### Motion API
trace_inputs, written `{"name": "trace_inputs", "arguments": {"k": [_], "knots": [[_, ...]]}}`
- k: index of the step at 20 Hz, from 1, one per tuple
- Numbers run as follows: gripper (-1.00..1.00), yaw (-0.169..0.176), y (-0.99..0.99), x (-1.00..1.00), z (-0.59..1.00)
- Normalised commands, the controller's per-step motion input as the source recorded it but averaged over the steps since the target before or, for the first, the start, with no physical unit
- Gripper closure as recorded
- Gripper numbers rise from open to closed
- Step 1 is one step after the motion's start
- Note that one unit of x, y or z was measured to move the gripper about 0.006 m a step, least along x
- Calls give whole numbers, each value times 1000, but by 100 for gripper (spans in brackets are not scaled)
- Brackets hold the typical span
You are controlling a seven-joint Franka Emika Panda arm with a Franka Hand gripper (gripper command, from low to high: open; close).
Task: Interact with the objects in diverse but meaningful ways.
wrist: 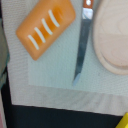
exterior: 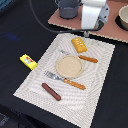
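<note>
orange ridged block [exterior: 78, 44] flat on mat | yellow box [exterior: 28, 61] off mat | brown sausage [exterior: 51, 91] lying on mat | grey pot [exterior: 68, 8] upright

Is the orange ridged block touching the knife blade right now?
Apart. The wrist view shows a plain strip of mat between the orange ridged block and the knife; the exterior view agrees.

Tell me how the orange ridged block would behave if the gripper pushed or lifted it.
The orange ridged block looks rigid and lies flat on the placemat, so a push would probably slide it, not roll it. Its pale grooves, visible in the wrist view, might give fingers some purchase. As a small toy piece it is likely light.
</note>
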Motion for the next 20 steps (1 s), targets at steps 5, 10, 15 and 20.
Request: {"name": "trace_inputs", "arguments": {"k": [5, 10, 15, 20], "knots": [[-100, -125, -536, -687, -139], [-100, -129, -495, -743, -193], [-100, -99, -484, -845, -266], [-100, -84, -436, -914, -373]]}}
